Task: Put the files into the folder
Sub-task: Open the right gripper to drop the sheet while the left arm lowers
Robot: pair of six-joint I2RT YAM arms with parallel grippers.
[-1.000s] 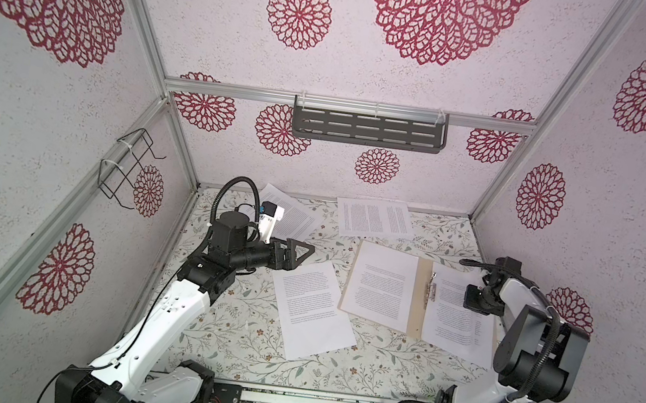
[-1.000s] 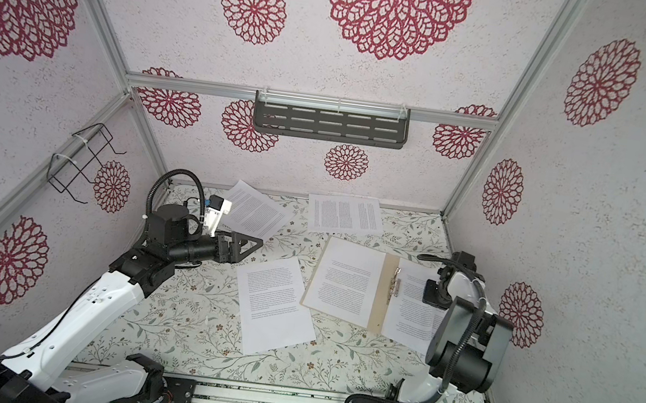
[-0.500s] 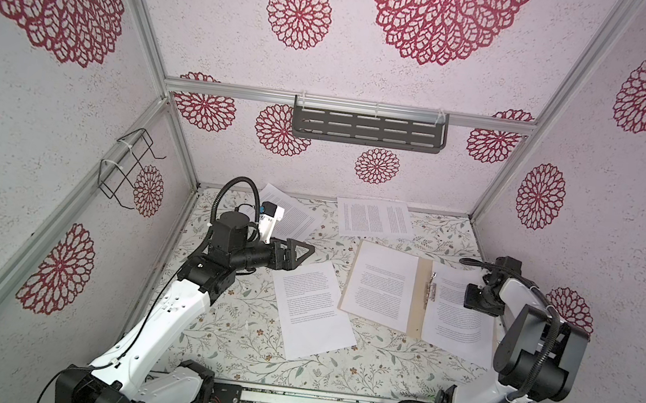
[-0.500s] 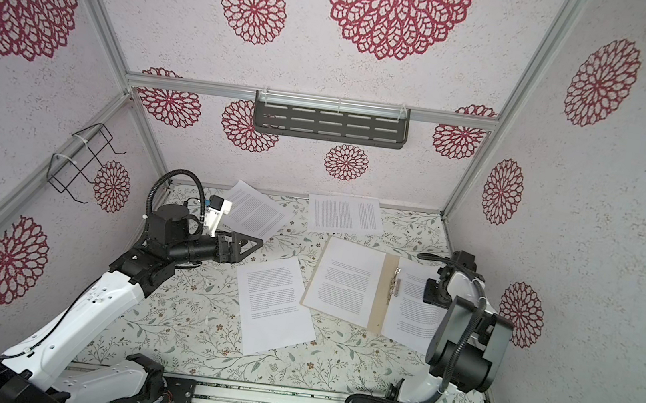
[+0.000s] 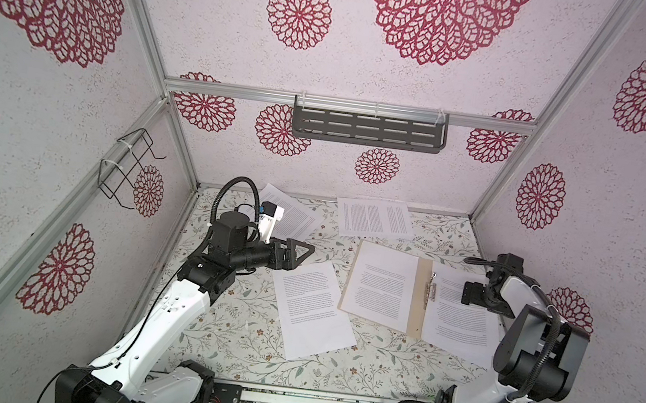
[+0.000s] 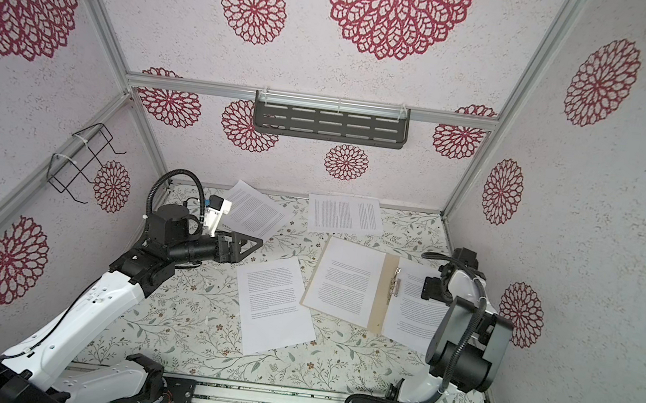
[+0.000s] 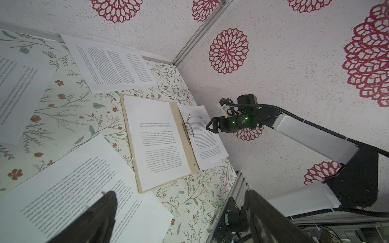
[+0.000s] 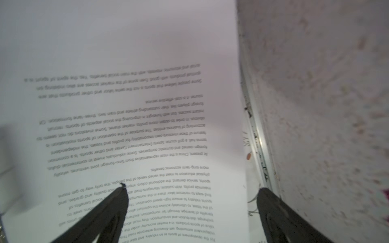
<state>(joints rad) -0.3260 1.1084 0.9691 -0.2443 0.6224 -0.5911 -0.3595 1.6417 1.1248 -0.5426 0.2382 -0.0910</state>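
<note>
So: five files (image 5: 312,306), one folder (image 5: 419,306)
Two lie on the folder, three loose, maybe stacked; left gripper (image 5: 307,251), right gripper (image 5: 471,294) both spread wide, empty.

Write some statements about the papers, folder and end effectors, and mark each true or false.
1. The tan manila card folder lies open on the floral-patterned table. True.
2. The left end effector grips a white printed paper sheet. False: it is open and empty.
3. Three white printed paper sheets lie outside the folder. True.
4. The right end effector is shut. False: it is open above a sheet lying in the folder.
</note>
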